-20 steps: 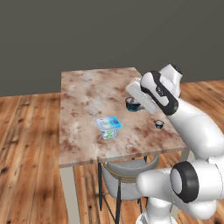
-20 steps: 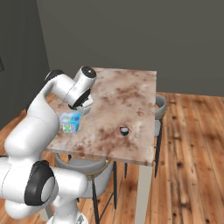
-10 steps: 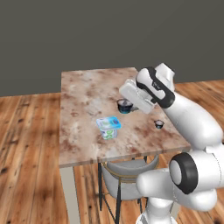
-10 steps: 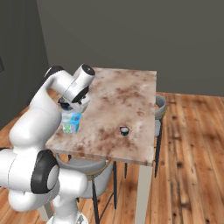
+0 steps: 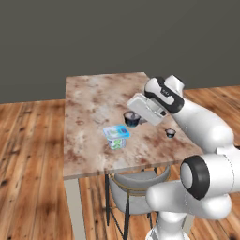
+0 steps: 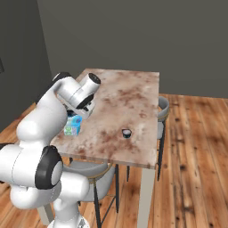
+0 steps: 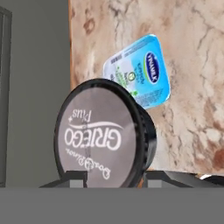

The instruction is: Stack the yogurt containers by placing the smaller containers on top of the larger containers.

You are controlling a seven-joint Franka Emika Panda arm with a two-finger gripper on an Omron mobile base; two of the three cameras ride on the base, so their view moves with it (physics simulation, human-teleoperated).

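**Caution: carried cup may land off-centre on the tub lid or topple the tub.**

Your gripper (image 5: 132,118) is clamped on the larger dark yogurt cup (image 5: 131,118), which hangs above the marble table (image 5: 93,101), just beside the light-blue-lidded tub (image 5: 116,136) and not yet over it. In the hand view the cup (image 7: 105,135) appears tilted, its grey "Griego" lid facing the camera, with the tub (image 7: 141,76) beyond it. If you release with the cup tilted or only partly over the lid, expect it to slide off and roll across the table. If you descend too far to one side, the cup's rim may catch the tub's edge and push it toward the near table edge. The smaller dark cup (image 5: 170,133) stands well apart, near the table's right side (image 6: 127,133), clear of this move.
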